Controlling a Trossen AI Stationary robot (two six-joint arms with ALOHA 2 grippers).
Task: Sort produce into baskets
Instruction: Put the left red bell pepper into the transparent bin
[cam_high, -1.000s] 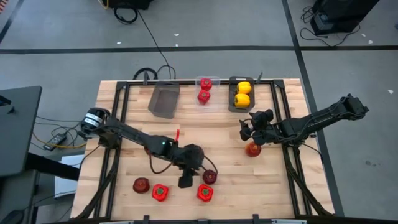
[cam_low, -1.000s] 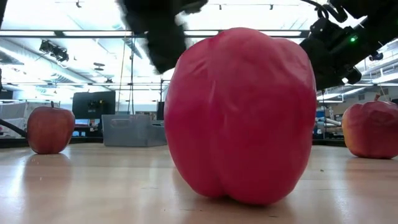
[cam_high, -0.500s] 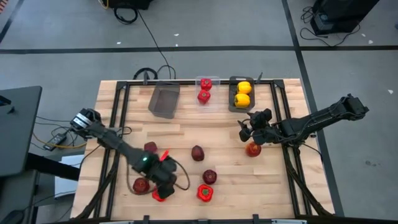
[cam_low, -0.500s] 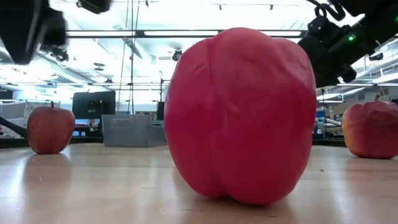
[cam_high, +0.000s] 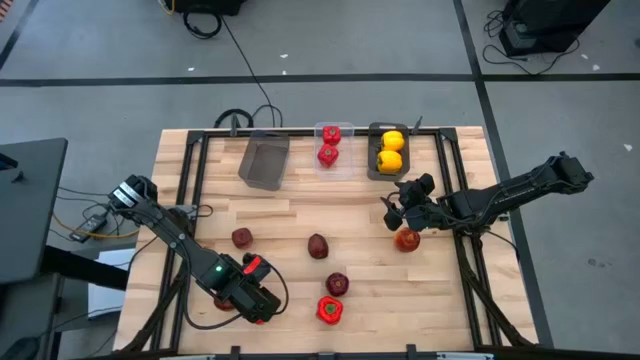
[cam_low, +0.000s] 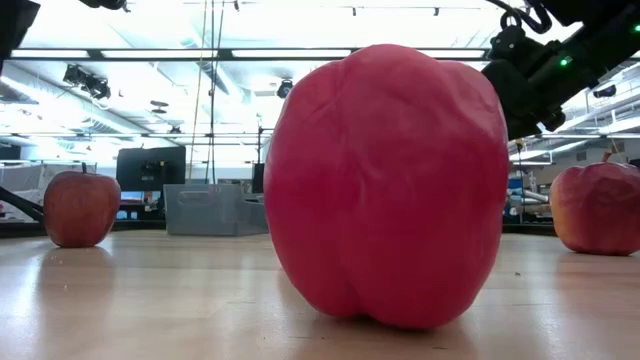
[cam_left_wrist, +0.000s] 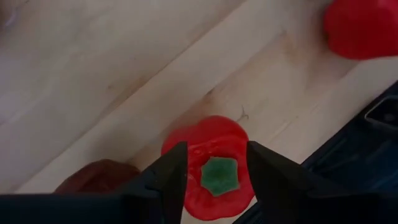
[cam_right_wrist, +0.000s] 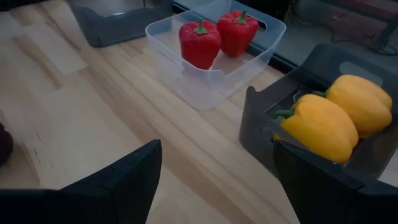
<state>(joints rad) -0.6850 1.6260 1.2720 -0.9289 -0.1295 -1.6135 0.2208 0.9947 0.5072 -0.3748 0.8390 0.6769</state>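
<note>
Even, bright overhead light fills the high view, leaving only faint, soft shadows on the table (cam_high: 300, 215). In the low view, ceiling strip lights (cam_low: 170, 53) across the top of the frame glare almost white, a red pepper (cam_low: 385, 185) at centre looms close and slightly soft, and the wood at the bottom shows a pale sheen. The left wrist view is blurred at its upper left and its own fingers (cam_left_wrist: 171, 177) are dark at the bottom, while the right wrist view is dimmer towards its bottom corners.
</note>
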